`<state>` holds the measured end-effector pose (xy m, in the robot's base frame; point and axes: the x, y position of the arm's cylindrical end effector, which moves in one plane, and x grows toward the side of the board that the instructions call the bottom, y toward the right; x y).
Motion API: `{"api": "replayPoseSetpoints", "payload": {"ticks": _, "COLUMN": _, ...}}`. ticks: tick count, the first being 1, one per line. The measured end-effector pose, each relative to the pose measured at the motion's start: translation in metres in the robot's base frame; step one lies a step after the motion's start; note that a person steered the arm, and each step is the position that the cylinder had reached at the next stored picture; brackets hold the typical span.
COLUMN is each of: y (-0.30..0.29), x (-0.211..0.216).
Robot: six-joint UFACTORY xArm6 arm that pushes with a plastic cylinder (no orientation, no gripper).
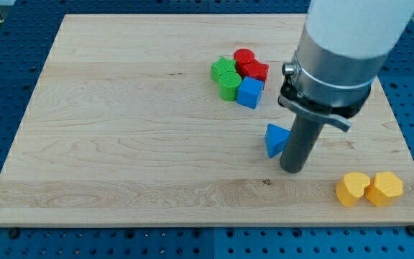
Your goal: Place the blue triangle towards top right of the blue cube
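The blue triangle (274, 139) lies right of the board's middle. The blue cube (250, 93) sits above and a little left of it, at the lower right of a cluster of blocks. My tip (292, 170) rests on the board just to the lower right of the blue triangle, touching or nearly touching its right edge. The rod rises from there into the arm's large white and grey body at the view's top right.
The cluster holds two green blocks (226, 76), a red cylinder (244, 57) and a red star-like block (255, 70), all near the blue cube. Two yellow blocks (369, 188) sit at the board's lower right corner. The wooden board (121, 144) lies on a blue perforated table.
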<state>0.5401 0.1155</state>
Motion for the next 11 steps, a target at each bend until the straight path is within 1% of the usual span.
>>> {"api": "replayPoseSetpoints", "payload": {"ticks": 1, "y": 0.000, "x": -0.014}}
{"api": "replayPoseSetpoints", "payload": {"ticks": 2, "y": -0.007, "x": 0.000}}
{"api": "replayPoseSetpoints", "payload": {"ticks": 3, "y": -0.041, "x": 0.022}}
{"api": "replayPoseSetpoints", "payload": {"ticks": 4, "y": -0.069, "x": 0.008}}
{"api": "replayPoseSetpoints", "payload": {"ticks": 5, "y": -0.055, "x": -0.010}}
{"api": "replayPoseSetpoints", "payload": {"ticks": 6, "y": -0.055, "x": -0.014}}
{"api": "replayPoseSetpoints", "payload": {"ticks": 7, "y": -0.048, "x": -0.039}}
{"api": "replayPoseSetpoints", "payload": {"ticks": 8, "y": -0.048, "x": -0.046}}
{"api": "replayPoseSetpoints", "payload": {"ticks": 9, "y": -0.048, "x": -0.010}}
{"api": "replayPoseSetpoints", "payload": {"ticks": 10, "y": -0.030, "x": -0.003}}
{"api": "replayPoseSetpoints", "payload": {"ticks": 11, "y": -0.018, "x": -0.030}}
